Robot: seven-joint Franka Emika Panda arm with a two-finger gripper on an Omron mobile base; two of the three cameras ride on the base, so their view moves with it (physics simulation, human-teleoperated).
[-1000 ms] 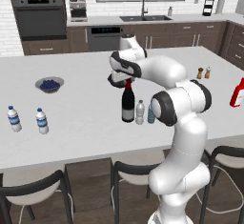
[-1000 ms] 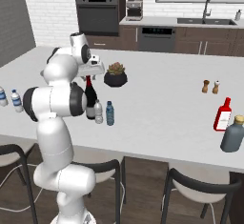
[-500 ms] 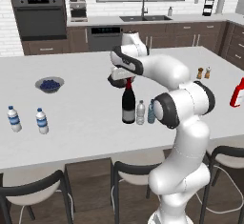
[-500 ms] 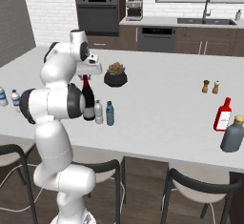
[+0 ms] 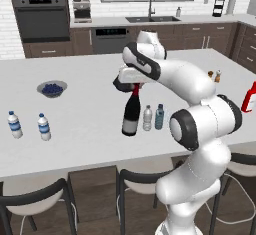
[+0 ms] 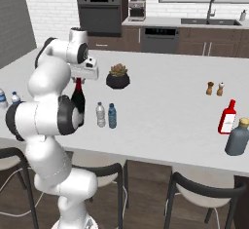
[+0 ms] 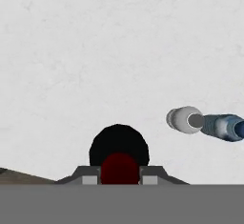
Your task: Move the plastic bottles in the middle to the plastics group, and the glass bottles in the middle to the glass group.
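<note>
While the white arm reaches over the pale kitchen island [image 5: 75,114], its two-finger gripper [image 5: 135,86] is pinched on the red foil neck of the tall near-black wine bottle [image 5: 131,114], which hangs tilted over mid-counter. Just beside it, to its right in the left base view: small clear greyish bottle [image 5: 147,118], then teal-tinted bottle [image 5: 159,117], close tog. Two blue-banded water bottles [image 5: 44,127] sit well apart, toward counter's left end. Bright red bottle [image 6: 227,117] stands near far right, next to a squat grey-blue bottle [image 6: 238,137].
</note>
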